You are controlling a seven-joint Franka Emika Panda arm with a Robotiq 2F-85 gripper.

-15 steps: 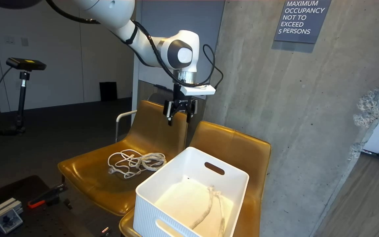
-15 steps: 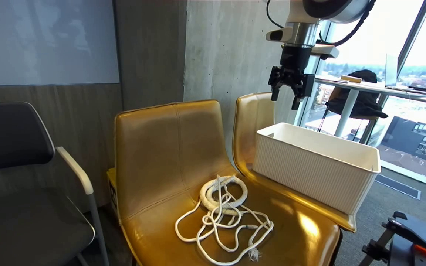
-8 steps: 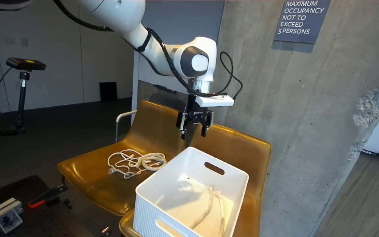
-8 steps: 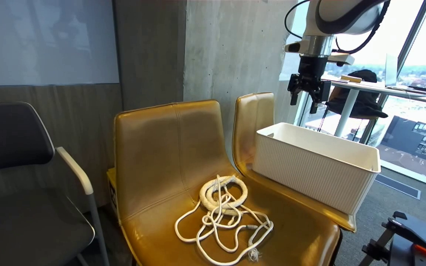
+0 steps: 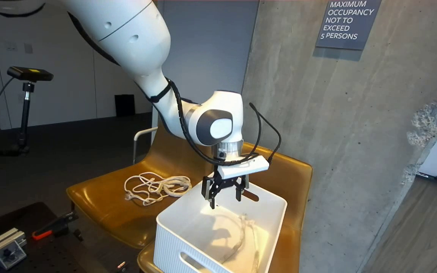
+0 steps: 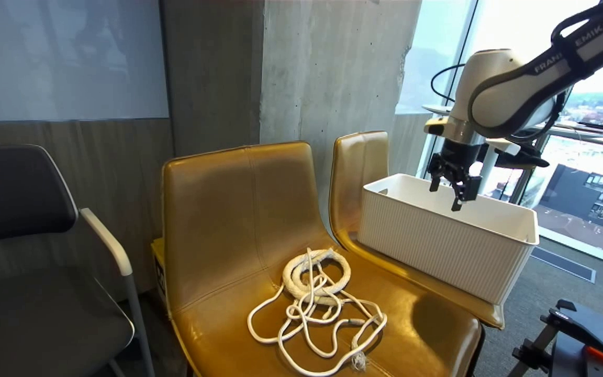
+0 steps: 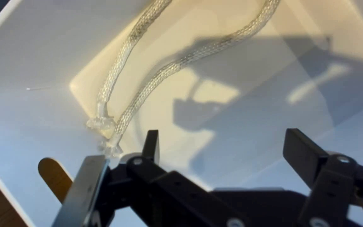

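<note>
Item: white rectangular rib-sided plastic bin (image 6: 427,241), standing on a tan leather chair (image 5: 290,167).
Item: black two-finger gripper (image 5: 225,203), fingers spread wide, nothing between them, hanging over the bin; whether the tips dip below its rim we cannot tell.
Item: pale braided rope (image 7: 172,67), two strands on the bin floor, ends at the foot of the slotted wall nearest the backrest, close to a corner; one length or two, we cannot tell.
Item: tangled bundle of white rope (image 6: 292,277), on a second tan leather chair (image 6: 238,209), thick coil toward the backrest edge.
Progress, as we judge it: positioning over the bin is done or nearly so; no grip on the rope is made yet.
</note>
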